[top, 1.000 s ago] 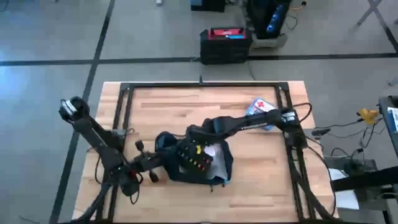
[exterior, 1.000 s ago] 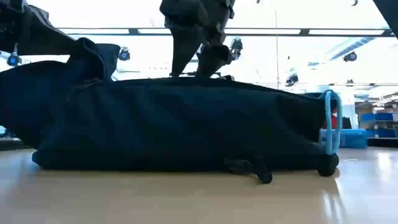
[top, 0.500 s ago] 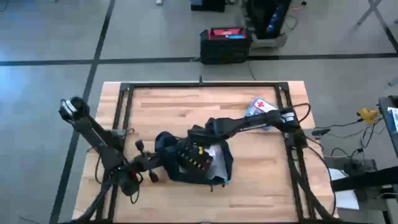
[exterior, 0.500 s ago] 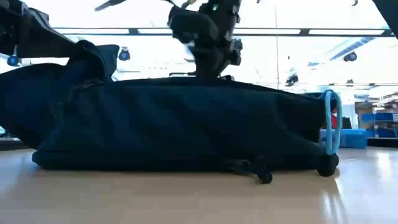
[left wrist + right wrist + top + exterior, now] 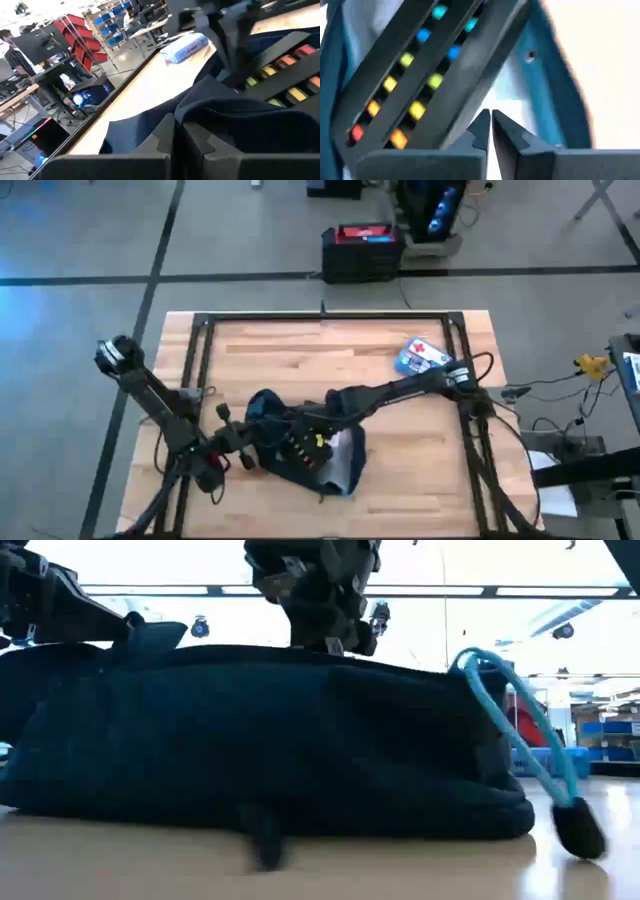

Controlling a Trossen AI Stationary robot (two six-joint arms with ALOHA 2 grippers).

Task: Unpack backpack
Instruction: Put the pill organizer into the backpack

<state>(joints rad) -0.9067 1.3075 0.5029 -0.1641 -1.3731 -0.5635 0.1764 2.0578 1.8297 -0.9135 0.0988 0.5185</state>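
The dark navy backpack (image 5: 285,472) (image 5: 280,740) lies flat on the wooden table, its opening upward. Inside it shows a black case with rows of coloured dots (image 5: 420,65) (image 5: 285,70) over something white. My left gripper (image 5: 246,460) (image 5: 176,122) is shut on the backpack's left rim. My right gripper (image 5: 318,442) (image 5: 490,117) reaches steeply down into the opening from the right, fingers shut beside the case's edge. A light blue loop (image 5: 510,710) sticks up at the backpack's right end. My left gripper pinches a fold of the backpack's rim fabric (image 5: 235,116) at the bag's left end, coming nearly level from the table's left; the rim is held up off the table. My right gripper's shut fingertips (image 5: 481,125) are at the black case's edge (image 5: 470,107); whether they hold or touch anything, I cannot tell.
A small blue-white box (image 5: 420,357) (image 5: 185,47) lies on the table at the far right, beyond the right arm. A black metal frame (image 5: 320,318) runs along the table's far edge and sides. Bare wood lies on the far half.
My right gripper has shut and gone down and toward the table's near edge, deeper into the opening. The backpack's right end has been drawn leftward and the bag has shifted on the table; its blue loop now sticks up higher.
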